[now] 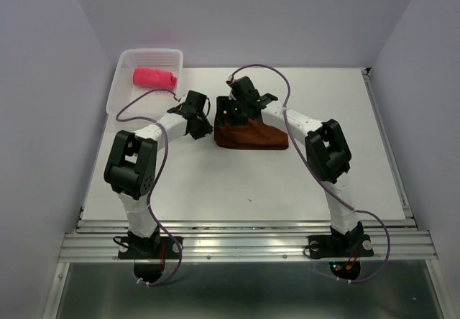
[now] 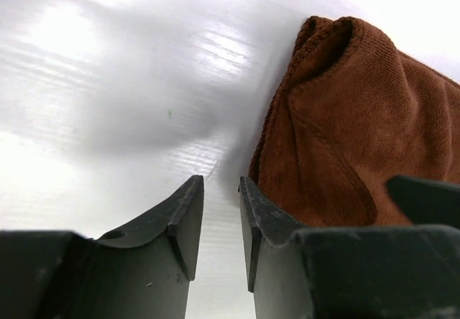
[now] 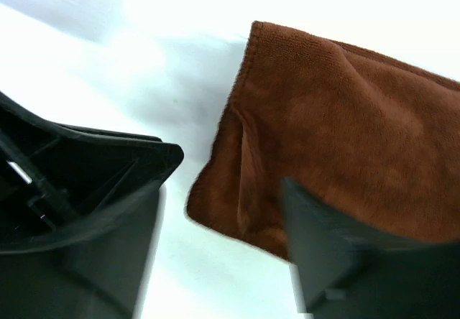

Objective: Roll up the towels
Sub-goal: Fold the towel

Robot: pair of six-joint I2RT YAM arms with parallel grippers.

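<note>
**Top view.** A white counter (image 1: 237, 182) is seen between pale walls. A white perforated plastic basket (image 1: 123, 89) stands at its far left corner. A pink towel (image 1: 154, 77) lies inside the basket, wound into a short cylinder. A brown towel (image 1: 251, 136) lies near the counter's middle, well apart from the basket. It is folded into a low wedge, thick at the left and tapering to the right. The left fingers (image 1: 207, 125) are set just beside the wedge's left edge. The right fingers (image 1: 230, 112) are set at its far left corner. How far either pair is spread cannot be told from this view.

**Left wrist view.** The left fingers (image 2: 221, 182) are black, hard and blade-shaped. They are parted only by a narrow slit, and nothing is held. Bare counter (image 2: 129, 103), glossy and finely streaked, is seen through the slit. The brown towel (image 2: 345, 132) rises just beside the right-hand blade. Its pile is short and looped, and a stitched hem runs along a rounded fold. Contact with the blade cannot be confirmed.

**Right wrist view.** The right fingers (image 3: 231, 172) are spread wide and are clamped on nothing. The brown towel (image 3: 345, 125) lies on the counter (image 3: 108, 67), its soft folded corner reaching into the gap. One finger (image 3: 345, 261) is seen in front of the cloth. The other (image 3: 93, 182) is over bare counter.
</note>
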